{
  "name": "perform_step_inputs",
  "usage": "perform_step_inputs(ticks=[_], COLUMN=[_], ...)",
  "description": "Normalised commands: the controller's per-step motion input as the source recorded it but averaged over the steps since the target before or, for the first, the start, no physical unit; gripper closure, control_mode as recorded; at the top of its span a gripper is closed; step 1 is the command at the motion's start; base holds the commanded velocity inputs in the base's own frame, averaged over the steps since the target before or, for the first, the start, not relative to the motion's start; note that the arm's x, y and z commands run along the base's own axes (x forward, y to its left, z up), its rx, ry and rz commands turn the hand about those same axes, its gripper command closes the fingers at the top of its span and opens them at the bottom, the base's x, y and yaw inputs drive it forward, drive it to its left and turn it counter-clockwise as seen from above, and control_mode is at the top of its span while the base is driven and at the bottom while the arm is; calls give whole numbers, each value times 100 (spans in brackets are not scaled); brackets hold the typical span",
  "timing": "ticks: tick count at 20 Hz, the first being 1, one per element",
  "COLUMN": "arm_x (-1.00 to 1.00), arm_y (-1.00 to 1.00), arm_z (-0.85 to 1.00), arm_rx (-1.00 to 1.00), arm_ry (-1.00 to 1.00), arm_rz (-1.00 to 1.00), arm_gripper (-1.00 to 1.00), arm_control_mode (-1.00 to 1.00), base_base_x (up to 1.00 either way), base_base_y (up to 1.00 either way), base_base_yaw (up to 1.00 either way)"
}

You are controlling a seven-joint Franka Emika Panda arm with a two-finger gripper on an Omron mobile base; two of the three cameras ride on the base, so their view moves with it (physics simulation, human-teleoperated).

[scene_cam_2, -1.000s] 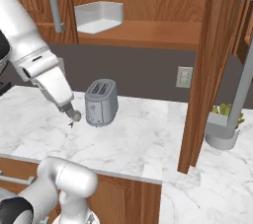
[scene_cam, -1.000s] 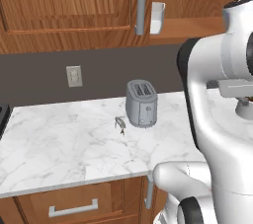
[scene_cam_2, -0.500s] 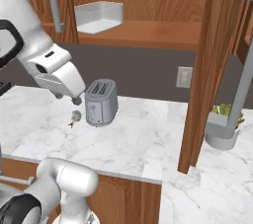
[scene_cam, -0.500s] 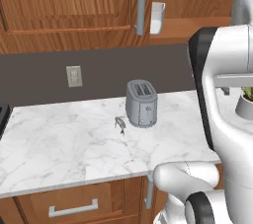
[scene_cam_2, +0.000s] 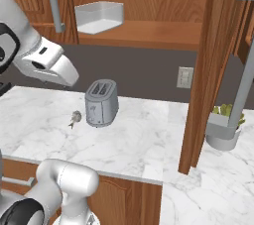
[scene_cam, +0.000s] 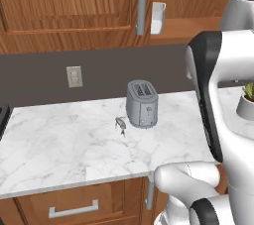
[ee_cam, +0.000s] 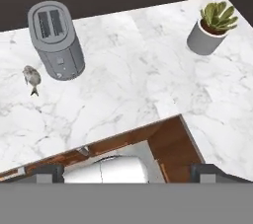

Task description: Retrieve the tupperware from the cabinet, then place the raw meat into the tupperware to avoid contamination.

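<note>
- The gripper [ee_cam: 126,171] is carried high above the counter, jaws spread wide with nothing between them, so nothing is held yet.
- On the marble counter [scene_cam: 59,140] the raw meat [scene_cam: 120,124] is left lying just beside the toaster [scene_cam: 142,103], awaiting its container.
- Farthest up, the tupperware [scene_cam_2: 99,17] is seen resting on the shelf of the opened cabinet [scene_cam_2: 149,33], judged ready for retrieval.

Kitchen: marble counter [scene_cam: 59,140]; toaster [scene_cam: 142,103]; wood wall cabinet [scene_cam: 69,6]; drawer [scene_cam: 74,208]
</note>
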Motion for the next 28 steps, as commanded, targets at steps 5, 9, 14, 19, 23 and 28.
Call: perform_step_inputs(ticks=[5, 9, 14, 19, 23, 28], arm_x=[14, 26, 26, 16, 1, 11], arm_y=[56, 45, 42, 36, 29, 16], arm_z=[16, 24, 32, 40, 29, 12], arm_rx=[3, 0, 0, -5, -9, -5], arm_ry=[-13, -16, -19, -16, -2, -4], arm_rz=[19, 25, 25, 14, -13, -19], arm_gripper=[-100, -100, -100, -100, -100, -100], arm_control_mode=[-100, -100, -100, -100, -100, -100], base_base_x=[0, 0, 0, 0, 0, 0], base_base_y=[0, 0, 0, 0, 0, 0], base_base_yaw=[0, 0, 0, 0, 0, 0])
